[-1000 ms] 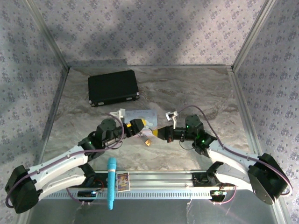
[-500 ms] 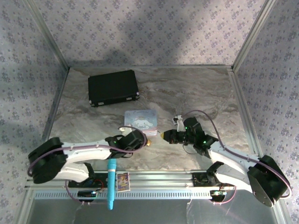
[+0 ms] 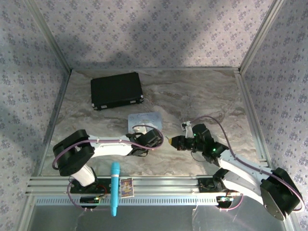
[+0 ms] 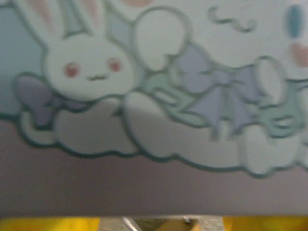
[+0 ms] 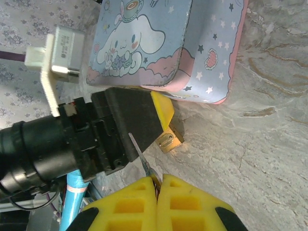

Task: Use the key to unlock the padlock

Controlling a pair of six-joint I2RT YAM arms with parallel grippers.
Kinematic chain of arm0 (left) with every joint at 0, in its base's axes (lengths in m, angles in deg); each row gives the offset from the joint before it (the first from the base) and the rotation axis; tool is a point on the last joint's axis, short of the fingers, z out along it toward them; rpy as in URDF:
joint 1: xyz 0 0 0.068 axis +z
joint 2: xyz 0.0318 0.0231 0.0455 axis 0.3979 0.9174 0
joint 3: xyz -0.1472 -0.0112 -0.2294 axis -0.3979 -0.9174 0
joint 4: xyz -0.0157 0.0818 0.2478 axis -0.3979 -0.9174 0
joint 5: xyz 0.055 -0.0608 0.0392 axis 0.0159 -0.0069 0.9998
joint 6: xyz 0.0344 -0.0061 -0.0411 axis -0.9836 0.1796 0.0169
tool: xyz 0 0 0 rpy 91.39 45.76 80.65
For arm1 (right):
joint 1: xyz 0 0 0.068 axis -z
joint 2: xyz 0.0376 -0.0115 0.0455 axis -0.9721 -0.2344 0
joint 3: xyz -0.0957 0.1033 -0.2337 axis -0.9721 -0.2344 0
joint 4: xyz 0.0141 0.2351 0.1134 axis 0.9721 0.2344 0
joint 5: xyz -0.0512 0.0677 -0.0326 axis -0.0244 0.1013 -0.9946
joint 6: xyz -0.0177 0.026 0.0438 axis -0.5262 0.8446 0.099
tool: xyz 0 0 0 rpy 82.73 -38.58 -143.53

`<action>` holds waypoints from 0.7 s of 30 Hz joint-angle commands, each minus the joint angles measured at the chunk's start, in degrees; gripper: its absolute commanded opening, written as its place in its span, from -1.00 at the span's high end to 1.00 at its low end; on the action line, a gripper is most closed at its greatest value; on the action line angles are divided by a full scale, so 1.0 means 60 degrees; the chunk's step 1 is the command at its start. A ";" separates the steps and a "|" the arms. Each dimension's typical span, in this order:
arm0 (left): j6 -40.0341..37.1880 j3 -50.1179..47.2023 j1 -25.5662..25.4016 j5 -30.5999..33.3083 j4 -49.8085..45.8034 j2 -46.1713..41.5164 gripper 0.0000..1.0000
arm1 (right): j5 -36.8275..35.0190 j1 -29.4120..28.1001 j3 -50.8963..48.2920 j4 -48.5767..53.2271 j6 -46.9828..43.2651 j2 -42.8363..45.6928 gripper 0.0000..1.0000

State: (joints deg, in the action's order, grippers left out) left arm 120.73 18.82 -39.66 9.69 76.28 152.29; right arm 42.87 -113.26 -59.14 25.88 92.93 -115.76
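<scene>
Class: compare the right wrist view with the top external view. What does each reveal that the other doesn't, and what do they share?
Right wrist: the thin key pinched in the shut right gripper, and the brass padlock on the table at the left gripper's yellow fingertip. Top external: the black case at the back and a small card on the front rail. Shared: the pastel tin, the blue pen and both grippers.

No readable text, tin (image 5: 144, 38) lid (apparently) wordless
</scene>
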 commanded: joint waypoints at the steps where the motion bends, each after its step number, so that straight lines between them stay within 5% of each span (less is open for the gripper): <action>1: 0.0508 0.0089 -0.0071 0.0437 -0.0708 0.0151 -0.15 | -0.0101 0.0080 -0.0073 0.0262 -0.0099 0.0212 1.00; 5: 0.0470 -0.0050 -0.0191 0.0530 -0.0842 0.0006 0.06 | -0.0101 0.0110 -0.0089 0.0178 -0.0089 0.0106 1.00; 13: -0.0335 -0.0957 -0.0248 -0.0064 0.1619 -0.0184 0.02 | 0.0000 0.0004 -0.0046 -0.0444 0.0046 -0.0610 1.00; 21: 0.0206 -0.1720 -0.0536 -0.0037 0.2705 -0.0157 0.16 | -0.0112 -0.0115 -0.0074 -0.0549 0.0078 -0.0781 1.00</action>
State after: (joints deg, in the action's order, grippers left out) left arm 119.20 9.79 -41.85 12.75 87.47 149.39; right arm 42.89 -113.61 -59.42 23.74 93.00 -120.18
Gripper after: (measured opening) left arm 0.423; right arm 0.051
